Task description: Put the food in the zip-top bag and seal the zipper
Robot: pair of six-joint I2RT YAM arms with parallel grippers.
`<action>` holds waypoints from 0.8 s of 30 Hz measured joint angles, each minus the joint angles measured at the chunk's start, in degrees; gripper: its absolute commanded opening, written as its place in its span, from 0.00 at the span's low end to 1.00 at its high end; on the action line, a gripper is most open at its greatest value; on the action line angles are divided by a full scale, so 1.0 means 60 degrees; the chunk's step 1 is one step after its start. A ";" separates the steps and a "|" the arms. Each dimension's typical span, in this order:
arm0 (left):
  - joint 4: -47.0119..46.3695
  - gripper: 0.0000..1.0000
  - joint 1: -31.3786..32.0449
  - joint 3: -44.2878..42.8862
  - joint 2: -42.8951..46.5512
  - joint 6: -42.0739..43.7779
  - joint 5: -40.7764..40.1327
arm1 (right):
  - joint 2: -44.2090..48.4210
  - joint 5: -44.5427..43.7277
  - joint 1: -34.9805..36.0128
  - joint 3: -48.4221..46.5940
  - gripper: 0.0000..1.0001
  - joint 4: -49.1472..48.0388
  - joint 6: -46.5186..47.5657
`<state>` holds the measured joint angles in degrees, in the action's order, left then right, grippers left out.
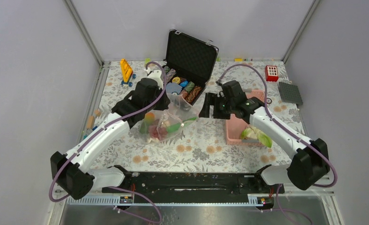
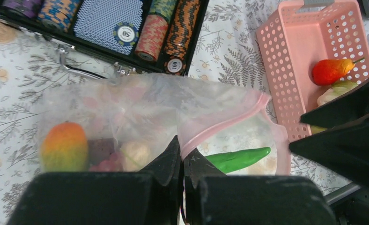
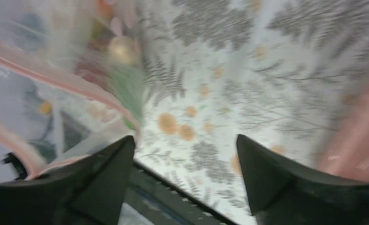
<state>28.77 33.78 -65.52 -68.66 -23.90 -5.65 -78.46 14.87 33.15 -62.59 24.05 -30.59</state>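
The left claw (image 2: 182, 161) is pinched shut on the bag (image 2: 140, 108) at its zipper (image 2: 220, 127), and the mouth faces right. The right claw (image 3: 183, 140) is open and empty just beside that mouth. A mango (image 2: 64, 146) lies inside. The red fruit (image 2: 331, 70) and leafy pieces (image 1: 256, 135) lie in the basket (image 2: 276, 70), right of the right claw, so the right arm is nearer.
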 measured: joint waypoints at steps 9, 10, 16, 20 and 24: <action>-0.0321 0.00 -0.0015 0.0000 -0.0590 -0.0091 0.0714 | 0.1781 -0.4178 -0.1235 0.0087 1.00 0.1271 0.0455; -0.0361 0.00 -0.0018 0.0000 -0.0590 -0.0091 0.0769 | 0.1818 -0.4535 -0.1453 0.0117 1.00 0.1355 0.0481; -0.0510 0.00 -0.0018 0.0004 -0.0586 -0.0087 0.1071 | 0.0659 -0.5931 -0.2918 0.0244 1.00 0.1767 0.0484; -0.0535 0.00 -0.0018 0.0015 -0.0586 -0.0087 0.1173 | -0.0393 -0.6131 -0.3504 0.0222 1.00 0.1800 0.0492; -0.0594 0.00 -0.0018 0.0091 -0.0576 -0.0087 0.1206 | -0.1344 -0.6051 -0.4215 0.0149 1.00 0.1712 0.0484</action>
<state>25.21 33.67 -64.97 -72.12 -24.43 1.58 -86.52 -21.43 7.86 -61.69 34.33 -27.68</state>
